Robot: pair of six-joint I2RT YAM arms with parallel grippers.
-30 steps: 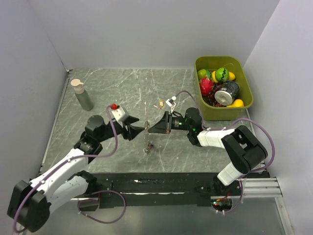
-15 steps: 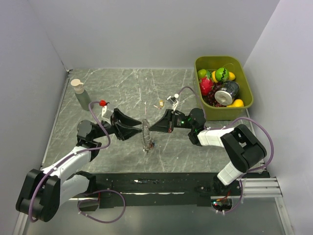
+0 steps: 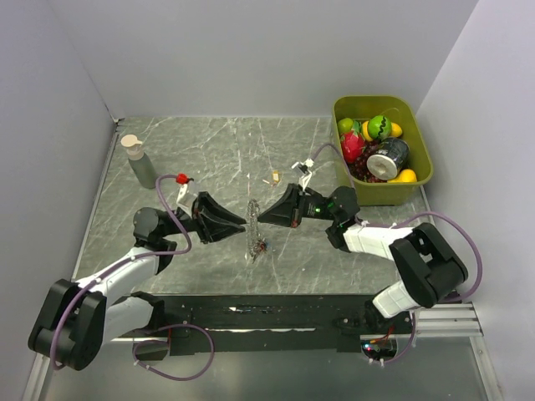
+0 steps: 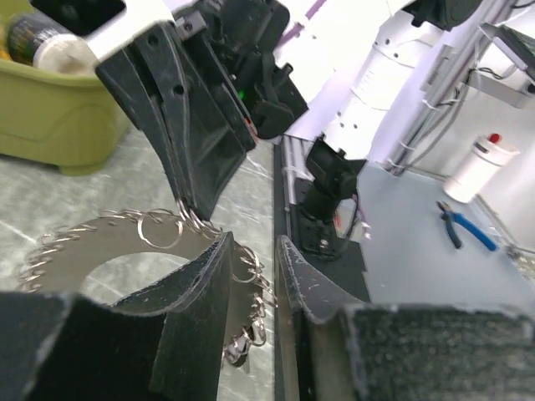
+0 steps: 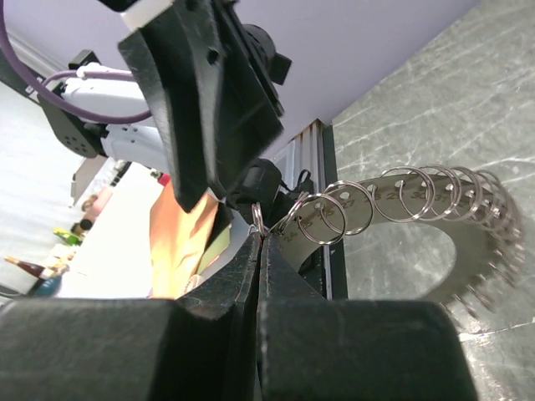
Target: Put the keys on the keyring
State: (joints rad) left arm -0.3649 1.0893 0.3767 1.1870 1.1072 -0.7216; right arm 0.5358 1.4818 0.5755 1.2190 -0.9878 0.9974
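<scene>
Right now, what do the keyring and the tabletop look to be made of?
The keyring is a thin flat band, apparently dull metal, judging by its matte grey surface. The small wire loops along its edge look like steel too. The tabletop is grey with pale veins like marble and has a dull sheen. It could equally be a printed laminate or mat.

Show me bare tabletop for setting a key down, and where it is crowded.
Free: the back strip between bottle and green bin; the near strip right of the keyring. Crowded: the centre, where left pincer and right pincer meet at the keyring, and by the loose keys behind.
</scene>
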